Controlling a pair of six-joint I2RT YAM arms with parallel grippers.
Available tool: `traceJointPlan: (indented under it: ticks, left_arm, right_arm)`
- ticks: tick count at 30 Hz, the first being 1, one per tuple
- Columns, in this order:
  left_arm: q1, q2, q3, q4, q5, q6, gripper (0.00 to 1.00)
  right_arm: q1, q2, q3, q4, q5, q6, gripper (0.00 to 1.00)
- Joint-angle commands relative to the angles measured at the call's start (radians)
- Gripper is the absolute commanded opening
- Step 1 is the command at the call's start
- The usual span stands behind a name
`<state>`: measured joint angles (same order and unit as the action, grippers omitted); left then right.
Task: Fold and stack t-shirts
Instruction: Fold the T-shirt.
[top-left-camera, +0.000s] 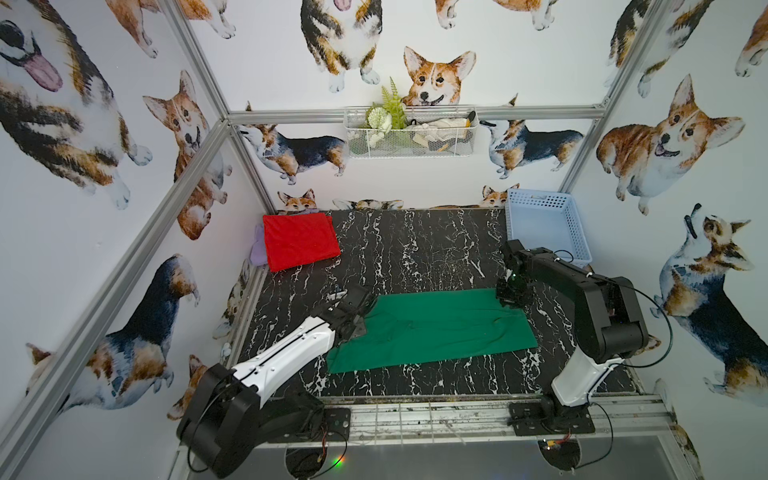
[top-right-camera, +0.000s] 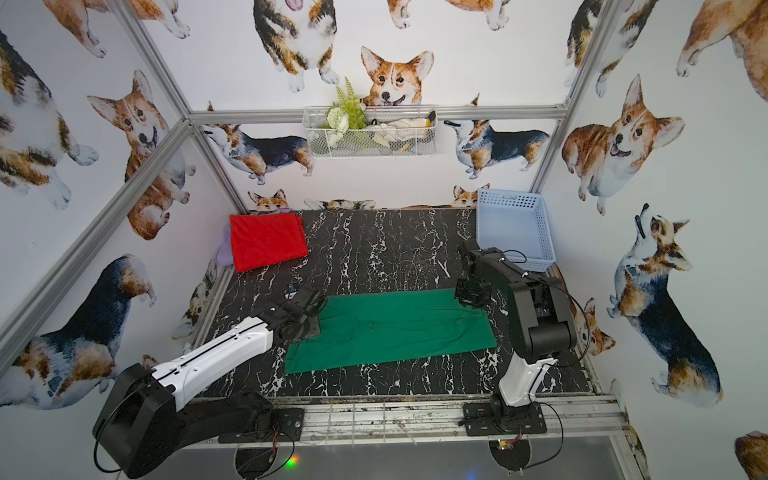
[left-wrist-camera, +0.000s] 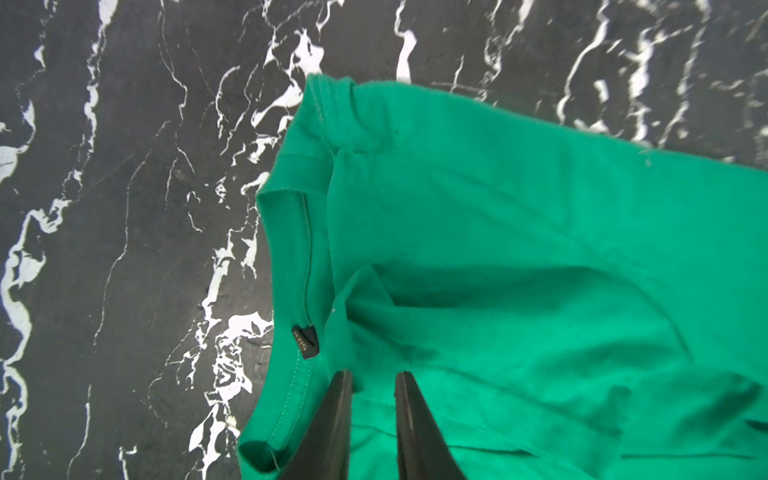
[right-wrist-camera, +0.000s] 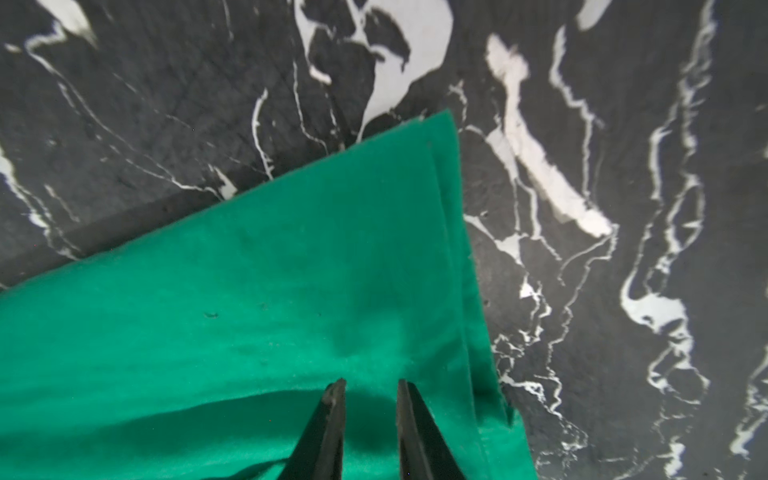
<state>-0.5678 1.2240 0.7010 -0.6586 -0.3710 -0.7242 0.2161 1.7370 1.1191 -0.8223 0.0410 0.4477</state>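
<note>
Nearest the camera, at the lower edge in both top views, the two arm bases sit bolted to a metal rail. The left arm (top-left-camera: 286, 349) reaches up from the lower left of the frame, and the right arm (top-left-camera: 582, 291) bends in from the right.

Between them the green t-shirt (top-left-camera: 432, 328) (top-right-camera: 390, 328) lies on the black marbled worktop (top-left-camera: 415, 249) as a long band across the middle of the frame, with some wrinkles in it.

In the left wrist view the left fingers (left-wrist-camera: 332, 415) are over the collar end of the shirt, just beside the collar (left-wrist-camera: 291, 266) and its small black label (left-wrist-camera: 304, 341). They stand slightly apart with nothing pinched between them.

In the right wrist view the right fingers (right-wrist-camera: 328, 424) hang over the opposite end, near a squared corner where layered edges show. They too are parted a little and grasp nothing, and their shadow falls on the cloth below.

Farther back, at the upper left of the worktop, the red t-shirt (top-left-camera: 300, 241) (top-right-camera: 266, 241) lies folded on a pale purple cloth (top-left-camera: 257, 249). At the upper right stands a pale blue basket (top-left-camera: 540, 195). On the back wall hangs a white wire basket (top-left-camera: 411, 153).
</note>
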Motion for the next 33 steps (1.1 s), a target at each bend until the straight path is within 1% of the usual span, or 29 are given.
traceJointPlan:
  ticks: [1,4,7,10,14,16,20,23,26,30,33]
  left_arm:
    - [0.001,0.019,-0.001,0.000,-0.028,-0.004,0.25]
    - [0.001,0.038,-0.021,-0.019,-0.040,-0.040,0.25]
    - [-0.001,0.031,-0.068,0.000,0.001,-0.065,0.25]
    - [-0.019,-0.009,-0.090,-0.012,-0.002,-0.098,0.25]
    - [-0.043,-0.058,-0.127,-0.007,0.025,-0.130,0.25]
    - [-0.068,-0.076,-0.126,-0.022,0.018,-0.149,0.25]
    - [-0.119,-0.113,-0.080,-0.058,-0.009,-0.161,0.25]
    - [-0.126,-0.124,-0.051,-0.059,-0.016,-0.143,0.26]
    - [-0.118,-0.076,0.002,-0.053,-0.042,-0.108,0.28]
    - [-0.085,0.037,0.081,0.019,-0.010,-0.046,0.27]
    - [-0.033,0.130,0.141,0.066,0.027,-0.001,0.26]
  right_arm:
    - [0.003,-0.015,-0.016,0.030,-0.021,0.014,0.28]
    - [0.002,-0.029,-0.026,0.029,-0.018,0.014,0.28]
    - [0.003,-0.047,-0.031,0.028,-0.018,0.014,0.28]
    - [0.002,-0.061,-0.033,0.025,-0.018,0.016,0.28]
    - [0.003,-0.076,-0.033,0.021,-0.021,0.018,0.28]
    - [0.002,-0.085,-0.033,0.018,-0.024,0.019,0.28]
    - [0.004,-0.114,-0.028,0.006,-0.026,0.022,0.28]
    - [0.003,-0.127,-0.024,-0.004,-0.027,0.018,0.28]
    - [0.007,-0.142,-0.023,-0.005,-0.041,0.017,0.28]
    - [0.027,-0.156,-0.027,0.000,-0.074,0.008,0.28]
    - [0.053,-0.173,-0.032,0.012,-0.129,-0.013,0.25]
